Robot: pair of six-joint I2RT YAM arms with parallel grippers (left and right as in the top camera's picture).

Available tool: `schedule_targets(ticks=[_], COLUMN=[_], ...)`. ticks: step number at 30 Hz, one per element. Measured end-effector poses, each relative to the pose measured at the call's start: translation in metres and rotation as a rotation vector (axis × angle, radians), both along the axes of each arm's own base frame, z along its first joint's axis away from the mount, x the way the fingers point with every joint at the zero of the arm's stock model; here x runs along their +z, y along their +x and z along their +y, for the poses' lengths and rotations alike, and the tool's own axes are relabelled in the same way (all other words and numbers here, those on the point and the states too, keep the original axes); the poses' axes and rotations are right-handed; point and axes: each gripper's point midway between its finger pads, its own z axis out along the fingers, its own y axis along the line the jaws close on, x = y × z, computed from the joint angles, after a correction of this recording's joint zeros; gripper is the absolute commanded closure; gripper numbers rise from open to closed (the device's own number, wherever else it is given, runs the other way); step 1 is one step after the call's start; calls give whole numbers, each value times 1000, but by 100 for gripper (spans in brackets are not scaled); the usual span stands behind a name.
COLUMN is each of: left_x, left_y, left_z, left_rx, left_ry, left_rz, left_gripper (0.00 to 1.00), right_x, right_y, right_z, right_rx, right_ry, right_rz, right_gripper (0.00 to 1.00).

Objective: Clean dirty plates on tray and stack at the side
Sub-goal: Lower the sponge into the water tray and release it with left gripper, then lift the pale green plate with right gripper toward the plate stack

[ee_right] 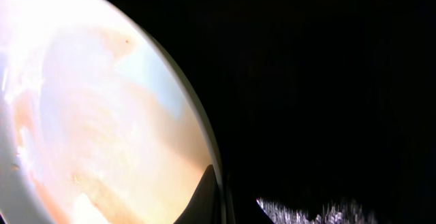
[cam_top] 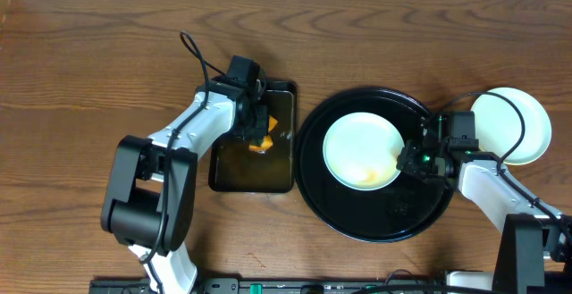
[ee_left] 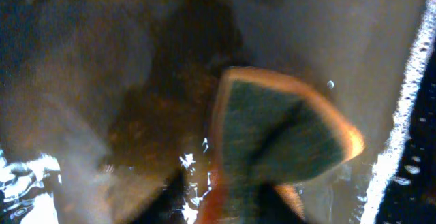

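On the wooden surface [cam_top: 89,62] one plate [cam_top: 523,124] lies beside the tray [cam_top: 375,227], one smeared plate [cam_top: 357,147] sits uncleaned on it, rim pinched by the right end effector [cam_top: 409,160]; the left end effector [cam_top: 256,131], above the sponge [ee_left: 286,135], cannot be judged.

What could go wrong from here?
1. The right gripper pinches only the rim of the smeared plate; it could slip free and clatter onto the round black tray.
2. The sponge is at the wet rectangular tray; carrying it across may drip on the table.
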Motion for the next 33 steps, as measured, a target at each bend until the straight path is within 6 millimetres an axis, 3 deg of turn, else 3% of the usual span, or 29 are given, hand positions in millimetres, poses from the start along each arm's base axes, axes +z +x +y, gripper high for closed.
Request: schedule_targets(ticks=[2,4,12,20,24,33], left_x=[7,28,81,83,83,83], left_y=[0,-3,-19,-24,-24,-24], left_z=[5,9,15,16,16,17], left_rx=[14,21,23,23,23,24], left_ry=[14,22,6,9,9,12], left_rz=[-11,-37,-102,-91,-91,-92], left_gripper=[30,26,25,25,25,25], right_x=[1,4,24,37,31,31], right_y=[4,9,28,33,28,32], right_z=[1,5,26,39,37,32], right_rx=[16,58,158,222,200,172], right_ry=[-1,11,107,169,164,145], right_rz=[-21,-63,-196,-265,-225,-227], right_gripper=[99,99,99,98,73,57])
